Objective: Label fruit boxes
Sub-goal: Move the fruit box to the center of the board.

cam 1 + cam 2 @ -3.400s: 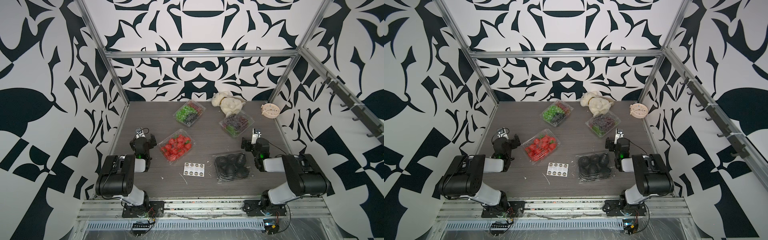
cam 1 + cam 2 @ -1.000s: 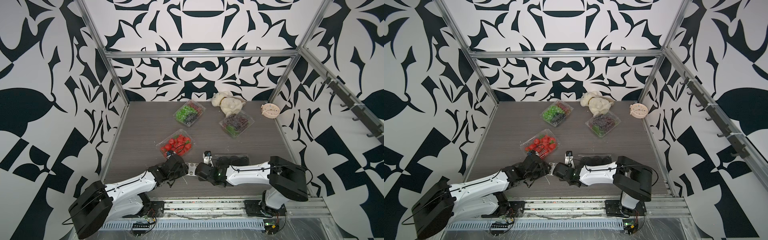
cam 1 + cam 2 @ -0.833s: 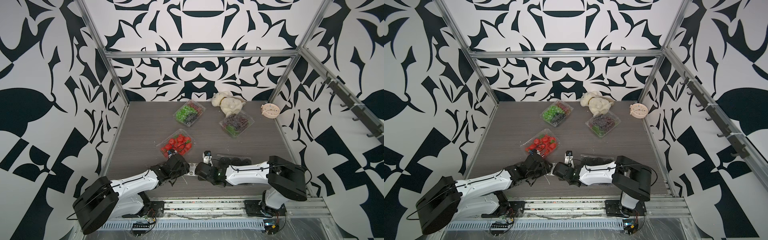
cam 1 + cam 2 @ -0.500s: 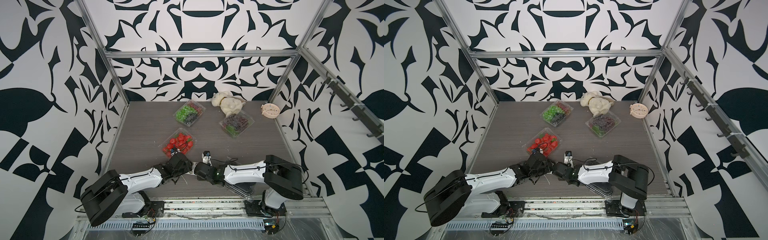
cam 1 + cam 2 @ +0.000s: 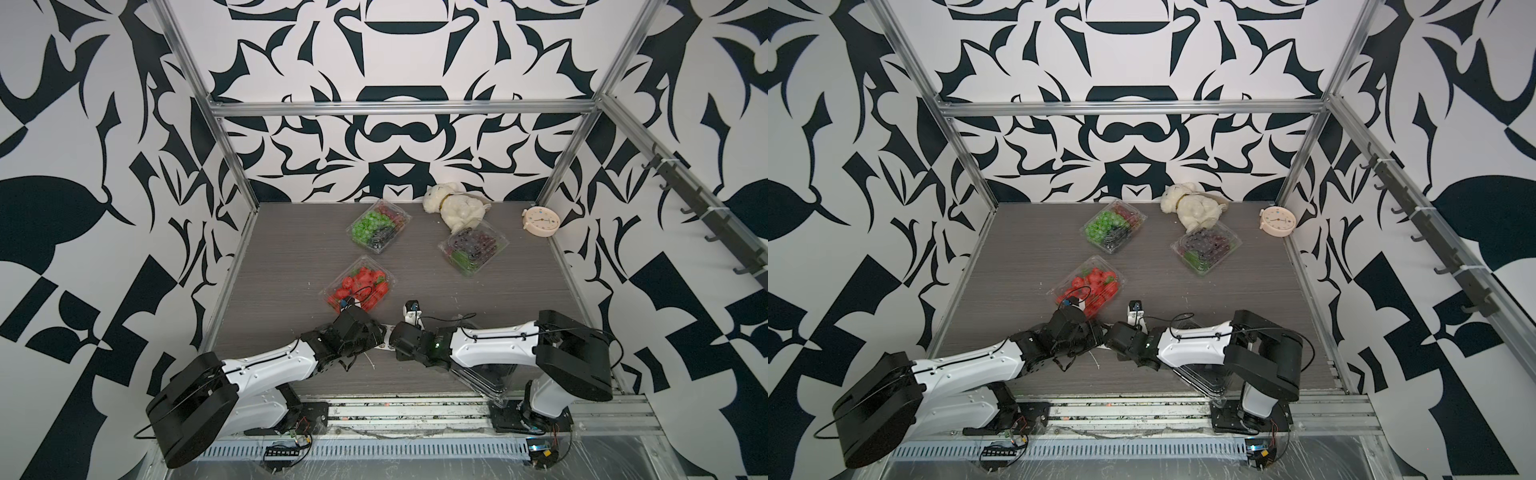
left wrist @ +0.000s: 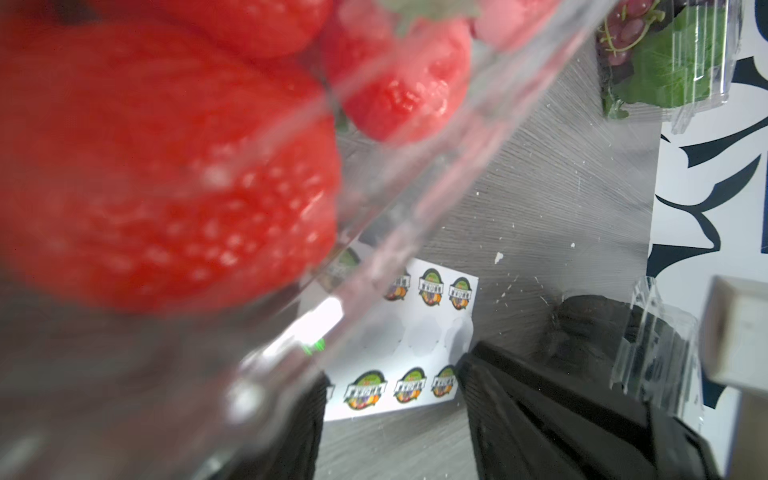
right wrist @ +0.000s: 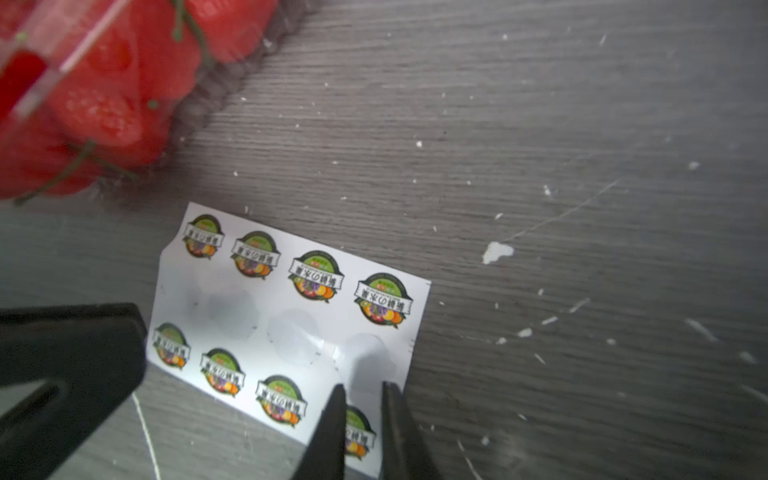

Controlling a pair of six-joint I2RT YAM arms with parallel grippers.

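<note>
Paper sticker sheet (image 7: pixel 291 316) under both claws

Peeling step; right gripper (image 7: pixel 363 386) jaws narrowly parted over a corner sticker (image 7: pixel 357 434), nothing visibly pinched; left gripper (image 6: pixel 392 370) spread astride the sheet; strawberry punnet (image 5: pixel 359 286) just beside it; next wants a pinch on the sticker's edge.

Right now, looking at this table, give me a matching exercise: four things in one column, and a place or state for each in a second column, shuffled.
Things:
1. strawberry punnet
2. plush toy
3. alarm clock
4. sticker sheet

Places or states:
A. standing in the far right corner
B. middle row of labels already peeled off
C. full of red fruit
D. lying by the back wall

Pairs: 1-C, 2-D, 3-A, 4-B.
</note>
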